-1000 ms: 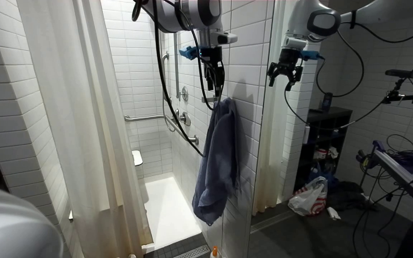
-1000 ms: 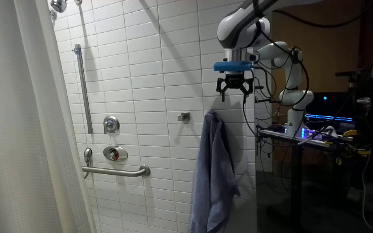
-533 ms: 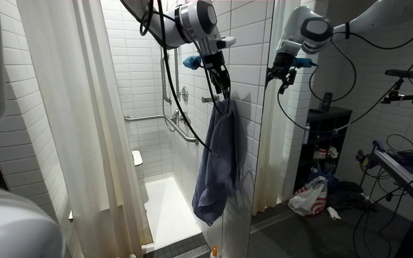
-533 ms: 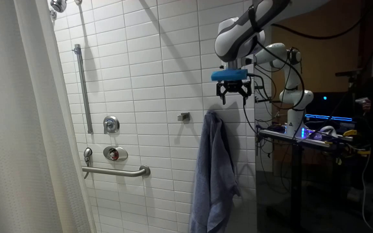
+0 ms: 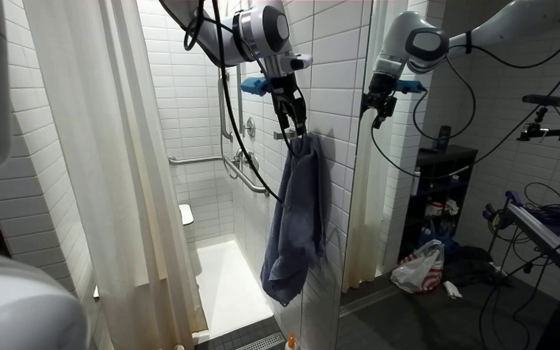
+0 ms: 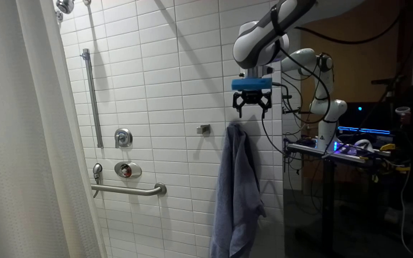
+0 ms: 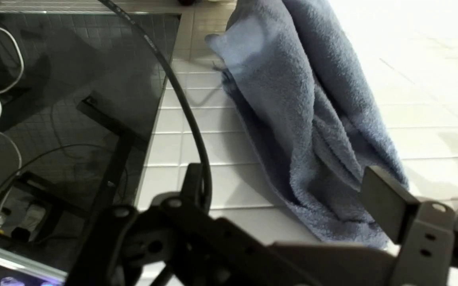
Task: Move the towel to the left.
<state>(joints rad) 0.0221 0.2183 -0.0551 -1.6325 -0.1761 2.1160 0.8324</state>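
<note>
The blue-grey towel (image 5: 292,228) hangs in loose folds against the white tiled wall, gathered to a narrow top; whatever it hangs from is hidden. In an exterior view the same towel (image 6: 237,193) runs out of the bottom of the picture. My gripper (image 6: 251,115) points down just above the towel's top, its fingers spread with nothing between them. Seen from the wrist, the towel (image 7: 276,79) lies beyond the gripper (image 7: 284,178), nearer the right finger, which overlaps it in the picture. I cannot tell how far in front of the wall the fingers are.
A square metal hook (image 6: 203,129) juts from the wall left of the towel. Further left are a grab bar (image 6: 127,191) and the cream shower curtain (image 6: 31,143). A mirror right of the towel reflects the arm. A black cable (image 7: 189,107) loops down past the left finger.
The arm has come down and tilted over the last second, then shifted a little left in an exterior view, bringing the gripper over the towel's top. The towel hangs as before.
</note>
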